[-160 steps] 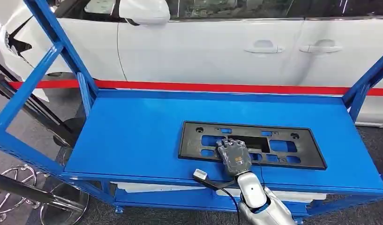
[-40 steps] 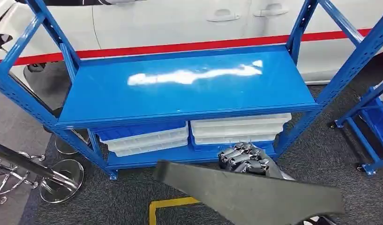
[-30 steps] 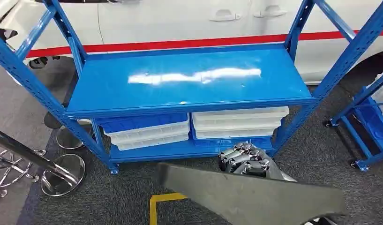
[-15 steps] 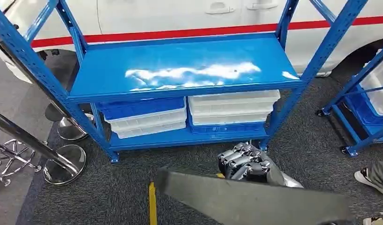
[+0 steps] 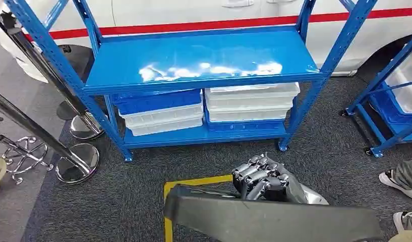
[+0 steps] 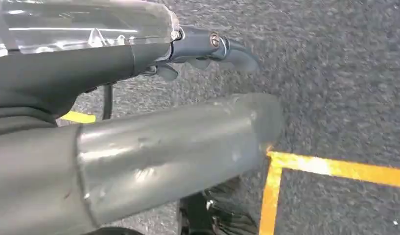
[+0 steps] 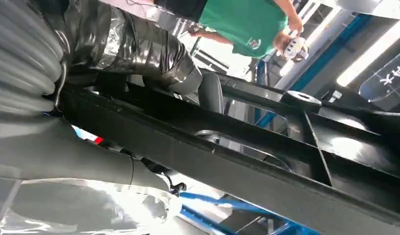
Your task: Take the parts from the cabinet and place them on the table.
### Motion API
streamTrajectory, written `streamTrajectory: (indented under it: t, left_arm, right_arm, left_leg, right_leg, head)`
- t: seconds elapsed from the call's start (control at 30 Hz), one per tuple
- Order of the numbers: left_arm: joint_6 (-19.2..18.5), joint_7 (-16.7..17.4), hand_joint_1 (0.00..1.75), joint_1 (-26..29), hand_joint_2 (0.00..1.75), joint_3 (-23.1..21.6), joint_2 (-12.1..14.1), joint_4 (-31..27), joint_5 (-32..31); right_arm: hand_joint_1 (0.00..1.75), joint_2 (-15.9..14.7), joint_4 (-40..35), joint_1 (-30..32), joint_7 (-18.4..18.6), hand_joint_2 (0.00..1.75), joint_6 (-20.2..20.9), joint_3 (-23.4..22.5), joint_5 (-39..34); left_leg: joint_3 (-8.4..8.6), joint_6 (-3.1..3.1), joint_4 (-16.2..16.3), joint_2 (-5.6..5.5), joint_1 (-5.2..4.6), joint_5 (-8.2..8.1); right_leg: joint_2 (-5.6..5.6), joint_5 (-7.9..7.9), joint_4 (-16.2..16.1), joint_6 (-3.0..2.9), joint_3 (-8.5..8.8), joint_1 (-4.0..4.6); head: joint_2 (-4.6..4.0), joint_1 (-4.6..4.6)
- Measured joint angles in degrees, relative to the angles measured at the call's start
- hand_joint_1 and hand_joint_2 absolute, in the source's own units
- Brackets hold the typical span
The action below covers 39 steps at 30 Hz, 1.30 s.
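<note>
Gripping black licence-plate frame — right hand clenched on it, low and near, over grey carpet; blue cabinet beyond. Left hand — grasping nothing, fingers loosely extended.

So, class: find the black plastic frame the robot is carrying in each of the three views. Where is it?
Head view: black frame along the bottom edge, in front of the right robot hand.
Left wrist view: not in it.
Right wrist view: its ribbed bar runs diagonally across.
Shared landmark: the blue shelf, also at.
</note>
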Motion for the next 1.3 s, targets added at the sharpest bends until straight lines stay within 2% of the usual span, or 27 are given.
streamTrajectory:
  t: [0.03,0.07,0.1,0.13,0.17,0.23,0.27,0.33,0.4,0.43,0.5,0.53,0.57,0.6,0.67,0.7,0.77,0.83,0.87,0.9,0.93,1.03,1.07,1.17,1.2,1.23,1.3]
  left_arm:
    - [-0.09,0.0,0.0,-0.12,0.0,0.02,-0.02,0.0,-0.02]
    - [-0.13,0.0,0.0,-0.11,0.0,0.02,-0.02,0.0,-0.07]
    - [-0.15,0.0,0.0,-0.09,0.0,0.04,-0.02,0.0,-0.07]
    - [-0.13,0.18,0.0,-0.1,0.0,0.09,-0.11,0.0,-0.13]
    - [-0.11,0.28,0.0,-0.1,0.0,0.15,-0.13,0.0,-0.15]
    - [0.02,0.46,0.0,-0.05,0.0,0.2,-0.15,0.0,-0.22]
    - [0.09,0.61,0.0,-0.03,0.0,0.2,-0.22,0.0,-0.22]
    - [0.2,0.81,0.0,-0.01,0.0,0.24,-0.39,0.0,-0.28]
    - [0.22,0.85,0.0,0.0,0.0,0.26,-0.42,0.0,-0.28]
    - [0.22,0.85,0.0,0.04,0.0,0.28,-0.42,0.0,-0.31]
    - [0.22,0.85,0.0,0.03,0.0,0.39,-0.42,0.0,-0.39]
    - [0.2,0.85,0.0,0.16,0.0,0.56,-0.37,0.0,-0.41]
    - [0.2,0.85,0.0,0.22,0.0,0.7,-0.48,0.02,-0.42]
    - [0.2,0.87,0.0,0.39,0.0,0.76,-0.52,0.02,-0.46]
    - [0.2,0.85,0.0,0.33,0.0,0.87,-0.52,0.02,-0.46]
    - [0.17,0.85,0.0,0.28,0.0,0.92,-0.55,0.02,-0.48]
    - [0.17,0.85,0.0,0.34,0.0,1.03,-0.59,0.02,-0.48]
    - [0.17,0.85,0.0,0.3,0.0,1.05,-0.59,0.02,-0.48]
    - [0.17,0.85,0.0,0.22,0.0,1.07,-0.55,0.02,-0.48]
    - [0.15,0.83,0.0,0.15,0.0,1.09,-0.37,-0.02,-0.5]
    - [0.15,0.76,0.0,0.07,0.0,1.11,-0.39,-0.02,-0.57]
    - [0.2,0.72,0.0,0.11,0.0,1.25,-0.35,-0.02,-0.61]
    - [0.22,0.7,0.0,0.09,0.0,1.29,-0.37,-0.02,-0.68]
    - [0.28,0.7,0.0,0.15,0.0,1.29,-0.44,-0.02,-1.03]
    - [0.42,0.72,0.0,0.16,0.0,1.33,-0.48,-0.02,-1.18]
    - [0.48,0.74,0.0,0.14,0.0,1.36,-0.48,-0.02,-1.22]
    - [0.57,0.81,0.0,0.17,0.0,1.42,-0.48,-0.02,-1.25]
  right_arm:
    - [1.66,-0.02,0.02,0.09,0.0,1.75,0.0,0.0,-0.02]
    - [1.66,-0.02,0.02,0.04,-0.02,1.75,0.0,0.0,-0.02]
    - [1.66,-0.02,0.02,0.07,0.0,1.75,-0.02,0.0,0.09]
    - [1.66,0.0,0.04,0.23,0.0,1.75,-0.02,0.0,0.15]
    - [1.66,-0.02,0.06,0.35,0.0,1.75,-0.07,0.0,0.15]
    - [1.66,-0.02,0.11,0.48,0.0,1.75,-0.09,0.0,0.15]
    - [1.66,-0.02,0.15,0.64,0.0,1.75,-0.09,0.0,0.15]
    - [1.66,-0.02,0.17,0.71,0.0,1.75,-0.09,-0.02,0.15]
    - [1.66,0.0,0.22,0.67,0.02,1.75,-0.09,-0.02,0.15]
    - [1.66,0.0,0.24,0.65,0.02,1.75,-0.18,-0.02,0.09]
    - [1.66,0.0,0.26,0.73,0.07,1.75,-0.24,-0.04,0.04]
    - [1.66,0.0,0.33,0.73,0.09,1.75,-0.24,-0.04,0.04]
    - [1.66,0.0,0.37,0.68,0.09,1.75,-0.24,-0.04,0.04]
    - [1.66,0.04,0.39,0.73,0.09,1.75,-0.24,-0.04,0.02]
    - [1.66,0.02,0.42,0.75,0.11,1.75,-0.24,-0.04,0.02]
    - [1.66,0.02,0.46,0.77,0.13,1.75,-0.24,-0.04,0.02]
    - [1.66,0.02,0.59,0.8,0.2,1.75,-0.24,-0.04,0.02]
    - [1.66,0.04,0.59,0.84,0.28,1.75,-0.24,-0.07,0.02]
    - [1.66,0.04,0.59,0.83,0.28,1.75,-0.24,-0.07,0.0]
    - [1.66,0.04,0.59,0.81,0.33,1.75,-0.24,-0.07,-0.02]
    - [1.66,0.04,0.59,0.81,0.42,1.75,-0.24,-0.13,-0.07]
    - [1.66,0.18,0.59,0.87,0.52,1.75,-0.42,-0.61,0.09]
    - [1.66,0.18,0.59,0.93,0.48,1.75,-0.53,-0.88,0.11]
    - [1.66,0.18,0.59,1.03,0.26,1.75,-0.68,-1.2,0.77]
    - [1.66,0.18,0.59,1.06,0.22,1.75,-0.59,-1.22,0.96]
    - [1.66,0.18,0.59,1.06,0.09,1.75,-0.5,-1.22,1.09]
    - [1.66,0.18,0.59,1.09,0.02,1.75,-0.33,-1.22,1.18]
  left_leg:
    - [-0.58,-0.04,-0.02,0.5,0.0,0.74]
    - [-1.48,0.41,0.21,0.55,0.03,1.38]
    - [-2.71,0.26,0.66,0.61,0.02,1.84]
    - [-3.96,0.24,1.34,0.62,0.0,2.25]
    - [-5.25,0.17,2.15,0.69,0.0,2.61]
    - [-6.74,0.04,3.05,0.77,0.04,3.0]
    - [-7.54,-0.09,3.34,0.82,0.05,3.37]
    - [-9.33,-0.55,4.22,0.82,0.19,4.21]
    - [-9.8,-1.29,4.55,0.66,-0.05,4.94]
    - [-9.9,-1.49,4.57,0.66,-0.05,5.53]
    - [-10.52,-2.13,4.6,0.63,0.07,6.5]
    - [-10.88,-2.4,4.74,0.55,0.08,6.89]
    - [-11.58,-2.85,5.65,0.37,0.39,4.65]
    - [-12.59,-3.33,8.42,0.36,0.56,0.78]
    - [-14.83,-4.03,17.06,0.37,0.94,-5.86]
    - [-15.41,-4.19,21.18,0.37,1.03,-7.18]
    - [-13.84,-4.09,22.76,0.36,1.04,-4.25]
    - [-8.13,-3.39,15.87,0.26,0.99,-0.1]
    - [-3.83,-2.66,10.09,0.02,0.74,-0.13]
    - [-0.05,-1.98,4.65,-0.15,0.45,-2.08]
    - [1.63,-1.96,1.3,-0.16,0.39,-2.95]
    - [0.56,-1.34,0.97,-0.15,0.01,-1.51]
    - [0.33,-1.18,0.39,0.37,0.6,-0.66]
    - [-2.1,-0.29,0.62,0.49,0.37,0.9]
    - [-2.9,-0.26,0.83,0.58,0.27,1.43]
    - [-3.62,-0.3,1.24,0.66,0.21,1.89]
    - [-5.57,-0.53,2.47,0.68,0.2,2.39]
  right_leg:
    - [0.27,-2.3,1.06,0.28,-0.7,-0.17]
    - [0.51,-5.85,3.79,0.34,-1.65,-0.26]
    - [0.57,-9.65,8.22,0.64,-2.85,-0.44]
    - [0.58,-12.18,12.94,0.9,-4.0,-0.52]
    - [0.58,-12.94,16.63,1.16,-4.74,-0.58]
    - [0.57,-11.09,18.47,1.48,-4.39,-0.79]
    - [0.55,-9.13,17.78,1.63,-3.3,-0.94]
    - [0.53,-5.52,10.65,1.85,2.5,-1.27]
    - [0.59,-7.77,0.34,1.77,9.31,-1.13]
    - [0.73,-8.57,-1.06,1.02,10.01,-1.04]
    - [0.75,-8.08,-0.56,0.22,9.02,-0.74]
    - [0.57,-7.42,-0.81,-0.59,8.28,-1.03]
    - [0.38,-6.78,-0.73,-1.26,7.56,-1.11]
    - [0.42,-6.07,-0.66,-1.7,6.7,-1.15]
    - [0.39,-4.67,-0.41,-1.7,4.67,-1.0]
    - [0.34,-3.98,-0.17,-1.66,3.5,-0.95]
    - [0.29,-2.78,0.25,-1.55,1.47,-0.91]
    - [0.35,-1.77,0.62,-1.36,-0.04,-0.79]
    - [0.35,-1.26,0.62,-1.28,-0.3,-0.84]
    - [0.38,-0.87,0.62,-0.94,-0.37,-0.71]
    - [0.29,-0.46,0.61,-0.56,-0.44,-0.75]
    - [0.2,1.46,-0.37,0.76,-0.53,-1.03]
    - [0.33,0.35,0.38,0.84,-1.01,-1.08]
    - [0.54,-9.7,10.04,1.12,-4.06,-0.93]
    - [0.54,-11.39,14.62,1.27,-5.16,-0.91]
    - [0.55,-10.75,17.91,1.39,-5.79,-0.9]
    - [0.54,-6.28,16.65,1.27,-3.44,-0.9]
  head:
    - [0.0,-0.04]
    - [0.0,0.0]
    - [0.0,-0.02]
    - [0.0,-0.02]
    - [0.0,-0.02]
    - [0.0,-0.02]
    - [0.0,-0.02]
    - [0.0,-0.02]
    - [0.0,-0.04]
    - [0.0,-0.02]
    - [0.0,-0.02]
    - [0.0,-0.02]
    - [0.0,-0.06]
    - [0.0,-0.07]
    - [0.0,-0.07]
    - [0.0,-0.09]
    - [0.0,-0.09]
    - [0.0,-0.09]
    - [0.0,-0.09]
    - [0.0,-0.07]
    - [0.0,-0.07]
    - [0.0,-0.07]
    - [0.0,-0.07]
    - [0.0,-0.04]
    - [0.0,-0.07]
    - [0.0,-0.07]
    - [0.0,-0.07]
